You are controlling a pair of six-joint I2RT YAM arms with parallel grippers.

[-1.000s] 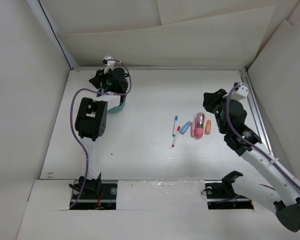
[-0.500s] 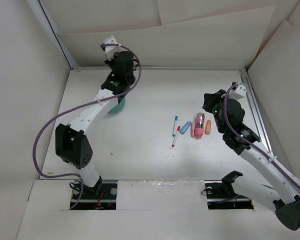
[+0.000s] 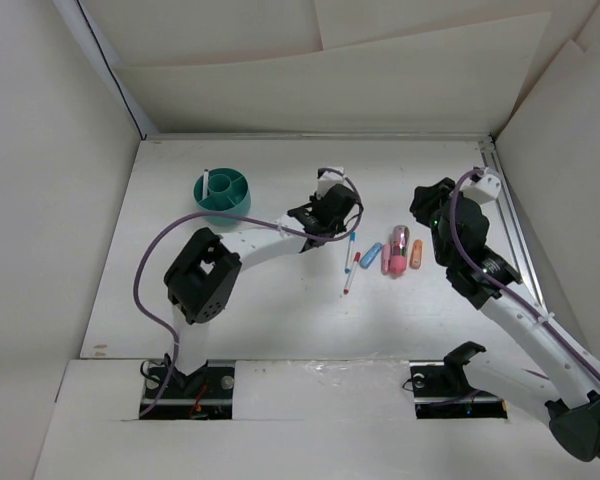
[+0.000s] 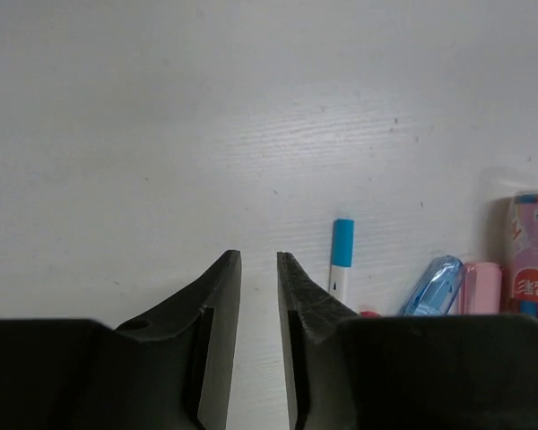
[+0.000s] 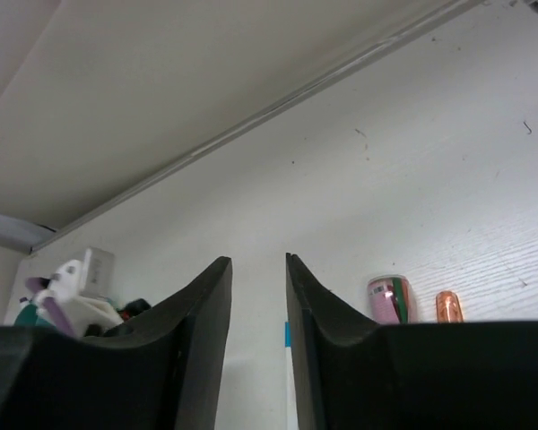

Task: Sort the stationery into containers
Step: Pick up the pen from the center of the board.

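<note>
The teal cup (image 3: 223,194) stands at the back left with one white pen (image 3: 207,183) upright in it. The rest of the stationery lies right of centre: a blue-capped pen (image 3: 350,250), a red-capped pen (image 3: 351,272), and blue (image 3: 371,254), pink (image 3: 388,263), magenta (image 3: 401,243) and orange (image 3: 417,254) chunky pieces. My left gripper (image 3: 332,222) hovers just left of the blue-capped pen (image 4: 342,256), jaws slightly apart and empty. My right gripper (image 3: 423,208) is raised high just right of the magenta piece (image 5: 390,300) and orange piece (image 5: 448,306), jaws slightly apart and empty.
Upright white walls close in the table at the back, left and right. A metal rail (image 3: 510,225) runs along the right edge. The left arm's links (image 3: 205,275) stretch across the table from the near left toward the middle.
My left arm has swung from over the teal cup at the back left to the centre beside the pens. The cup now shows a pen inside. The right arm has barely moved.
</note>
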